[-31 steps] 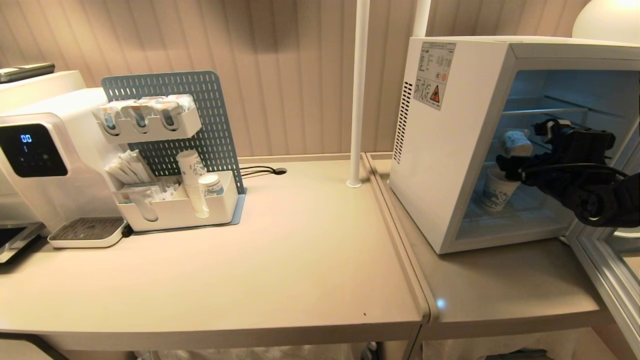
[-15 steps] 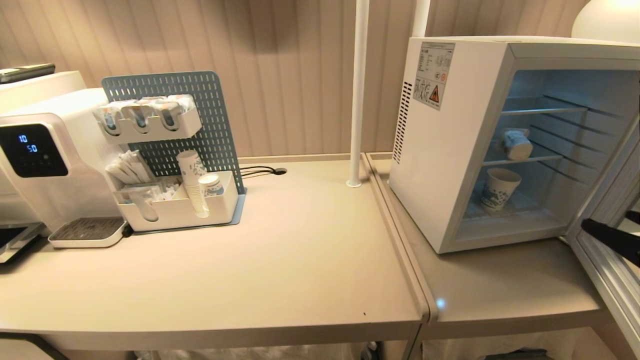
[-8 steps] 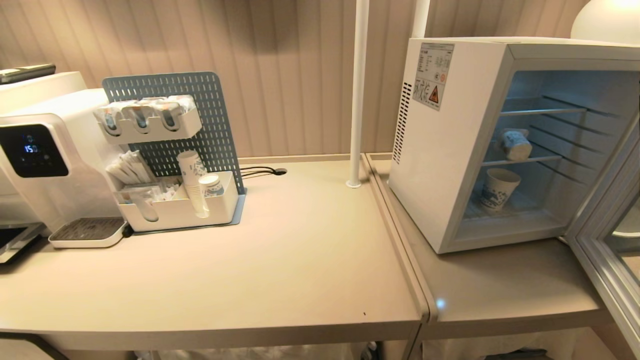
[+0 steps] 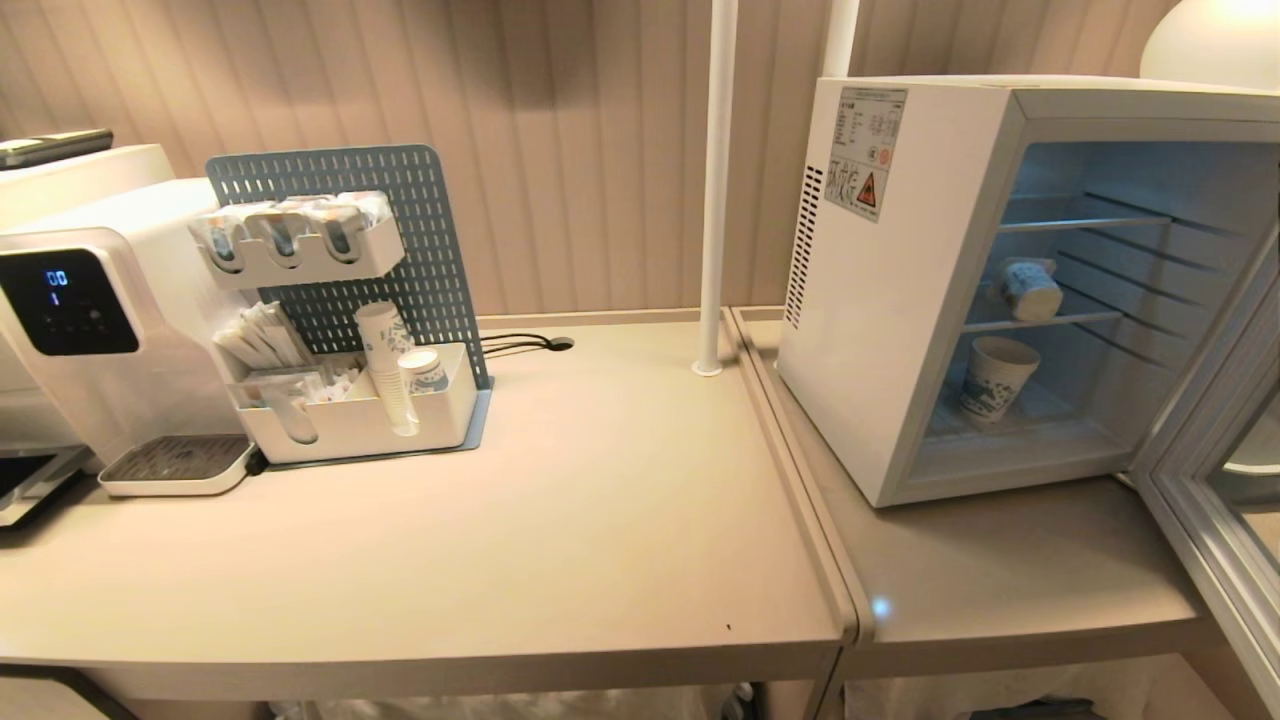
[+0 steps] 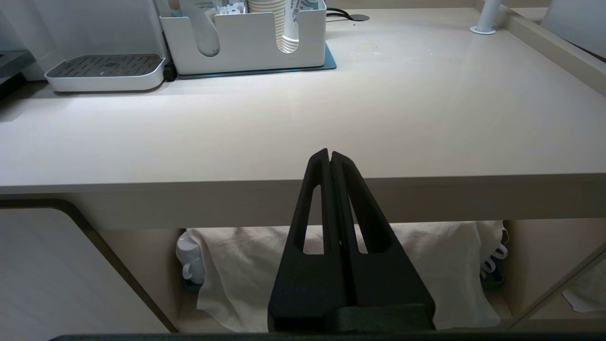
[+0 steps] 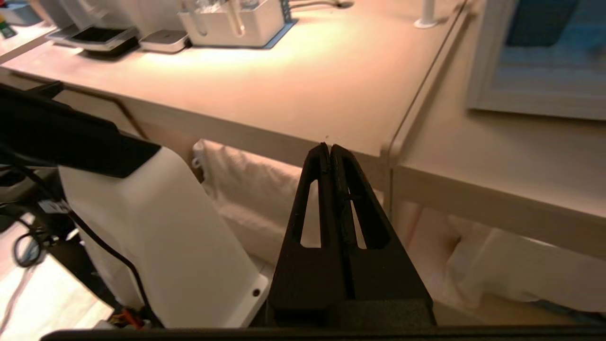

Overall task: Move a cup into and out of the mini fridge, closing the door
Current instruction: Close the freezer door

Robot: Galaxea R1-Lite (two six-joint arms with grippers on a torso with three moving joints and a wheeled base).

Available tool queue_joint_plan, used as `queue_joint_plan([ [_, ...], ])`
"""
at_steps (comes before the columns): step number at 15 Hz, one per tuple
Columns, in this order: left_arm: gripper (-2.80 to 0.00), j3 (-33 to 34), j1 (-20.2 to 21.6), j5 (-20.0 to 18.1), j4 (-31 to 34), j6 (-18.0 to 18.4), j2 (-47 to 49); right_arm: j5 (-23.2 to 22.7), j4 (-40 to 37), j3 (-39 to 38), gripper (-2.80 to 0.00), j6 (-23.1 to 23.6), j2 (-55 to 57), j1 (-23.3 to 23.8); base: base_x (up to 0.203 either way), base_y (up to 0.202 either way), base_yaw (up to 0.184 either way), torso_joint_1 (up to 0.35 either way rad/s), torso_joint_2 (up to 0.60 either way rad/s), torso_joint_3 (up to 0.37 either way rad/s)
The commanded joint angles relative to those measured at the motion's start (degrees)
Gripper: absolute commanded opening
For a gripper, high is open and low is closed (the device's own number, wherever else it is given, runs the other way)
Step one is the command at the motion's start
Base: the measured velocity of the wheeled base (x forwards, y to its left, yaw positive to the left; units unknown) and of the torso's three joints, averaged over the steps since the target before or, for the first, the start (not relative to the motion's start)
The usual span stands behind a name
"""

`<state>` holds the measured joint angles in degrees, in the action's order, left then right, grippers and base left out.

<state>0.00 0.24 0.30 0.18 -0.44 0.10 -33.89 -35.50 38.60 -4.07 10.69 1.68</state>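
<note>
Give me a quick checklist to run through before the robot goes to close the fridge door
1. The door swung open, its path free of arms: ok.
2. The cup on the middle wire shelf inside the mini fridge, behind the door line: ok.
3. Cup upright: not ok, it looks tipped.
4. Paper cup on the fridge floor, well inside: ok.
5. Right claw shut and empty, in front of the table edge: ok.
6. Left claw shut and parked at the table's front edge: ok.
</note>
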Motion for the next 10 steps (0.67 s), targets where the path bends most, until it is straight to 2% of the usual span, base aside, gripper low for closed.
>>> queue_joint_plan([
  [1,-2.8,0.09,0.02,0.05,-0.01,-0.09,-0.01,2.81,-0.95,-1.28,-2.8,0.07,-9.7,-1.1,0.0,0.0,0.0,0.0,0.0,0.0],
  [2,-2.8,0.09,0.02,0.05,-0.01,-0.09,-0.01,5.99,-1.41,-1.89,-2.8,-0.05,-10.93,-1.31,0.0,0.0,0.0,0.0,0.0,0.0],
  [4,-2.8,0.09,0.02,0.05,-0.01,-0.09,-0.01,18.29,1.73,-7.11,-2.8,-0.47,-10.8,-1.49,0.0,0.0,0.0,0.0,0.0,0.0],
  [6,-2.8,0.09,0.02,0.05,-0.01,-0.09,-0.01,23.67,13.79,-18.7,-2.8,0.28,-10.74,-1.54,0.0,0.0,0.0,0.0,0.0,0.0],
  [8,-2.8,0.09,0.02,0.05,-0.01,-0.09,-0.01,28.13,27.94,-32.65,-2.8,3.33,-10.73,-1.56,0.0,0.0,0.0,0.0,0.0,0.0],
  [10,-2.8,0.09,0.02,0.05,-0.01,-0.09,-0.01,31.19,33.5,-39.13,-2.8,6.19,-10.67,-1.58,0.0,0.0,0.0,0.0,0.0,0.0],
])
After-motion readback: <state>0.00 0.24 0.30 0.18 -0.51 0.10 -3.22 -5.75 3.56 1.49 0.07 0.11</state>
